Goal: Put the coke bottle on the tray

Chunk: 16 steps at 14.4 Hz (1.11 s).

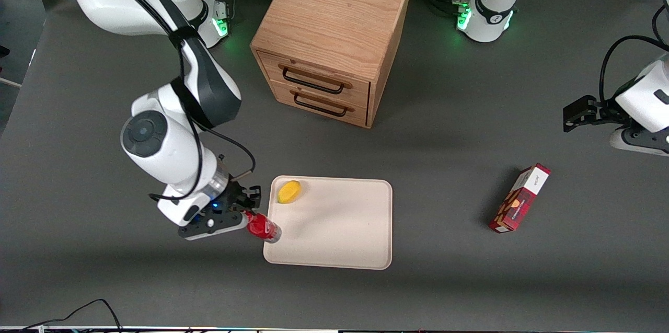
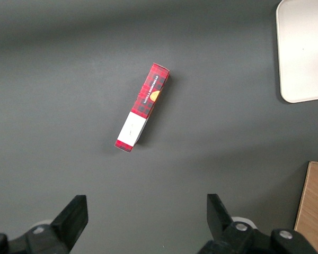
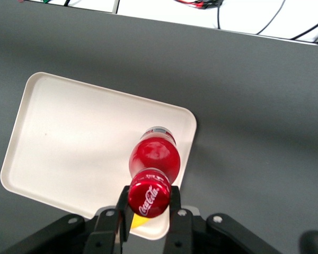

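Coke bottle (image 1: 263, 228) is clamped at its cap between the fingers of the gripper (image 1: 250, 216), held tilted over the tray (image 1: 339, 228) edge nearest the working arm. A yellow object (image 1: 288, 191) lies in the tray corner toward the wooden drawer cabinet (image 1: 329, 40). A red carton (image 1: 520, 197) lies toward the parked arm's end of the tabletop.
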### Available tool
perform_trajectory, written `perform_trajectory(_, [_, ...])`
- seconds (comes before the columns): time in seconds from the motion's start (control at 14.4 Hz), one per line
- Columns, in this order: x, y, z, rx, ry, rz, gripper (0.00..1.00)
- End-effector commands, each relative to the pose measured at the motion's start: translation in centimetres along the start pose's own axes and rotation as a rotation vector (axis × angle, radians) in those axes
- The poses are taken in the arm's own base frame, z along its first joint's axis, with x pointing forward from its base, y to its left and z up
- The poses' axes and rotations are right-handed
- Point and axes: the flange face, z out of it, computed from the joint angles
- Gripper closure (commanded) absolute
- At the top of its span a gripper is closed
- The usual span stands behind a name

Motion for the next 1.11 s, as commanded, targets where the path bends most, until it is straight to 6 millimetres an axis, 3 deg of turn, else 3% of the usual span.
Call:
perform_trajectory(0.0, [1.4, -0.6, 1.8, 0.008, 0.026, 0.004, 1.00])
perform_trajectory(0.28, [1.0, -1.8, 6.4, 0.009, 0.013, -0.006, 1.00])
perform_trajectory(0.49, [0.8, -1.8, 7.9, 0.005, 0.007, -0.008, 1.00])
perform_trajectory(0.56, [0.7, -1.7, 8.2, 0.004, 0.002, -0.010, 0.85])
perform_trajectory(0.63, [0.6, -1.9, 8.7, 0.004, -0.004, -0.012, 0.63])
perform_trajectory(0.7, [0.5, -2.0, 9.0, 0.004, -0.006, -0.012, 0.59])
perform_trajectory(0.9, [0.5, -2.0, 9.0, 0.005, -0.003, -0.009, 0.06])
perform_trajectory(1.04, [0.7, -2.1, 8.4, 0.006, 0.005, 0.012, 0.00])
